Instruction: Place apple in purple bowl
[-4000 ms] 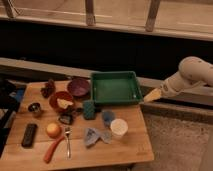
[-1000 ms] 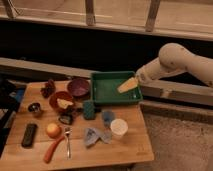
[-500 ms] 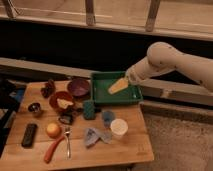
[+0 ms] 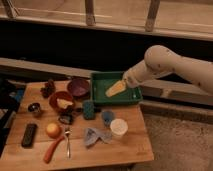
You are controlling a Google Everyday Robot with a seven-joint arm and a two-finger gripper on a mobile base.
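while gripper (image 4: 115, 89) hovers over tray (image 4: 131, 99), apple (image 4: 53, 130) beside fork (image 4: 67, 142)

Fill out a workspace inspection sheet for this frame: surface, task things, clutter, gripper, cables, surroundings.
Surface: wooden table, crowded at left and middle.
Job's things: apple on the table, front left; purple bowl at the back, apart from the apple, nothing seen in it.
Clutter: red bowl holding a pale wedge; green tray; orange stick; white cup; blue cup; crumpled cloth; dark flat object.
Grippers: gripper over the green tray, far from the apple.
Cables: nothing seen.
Surroundings: dark wall and railing posts behind.
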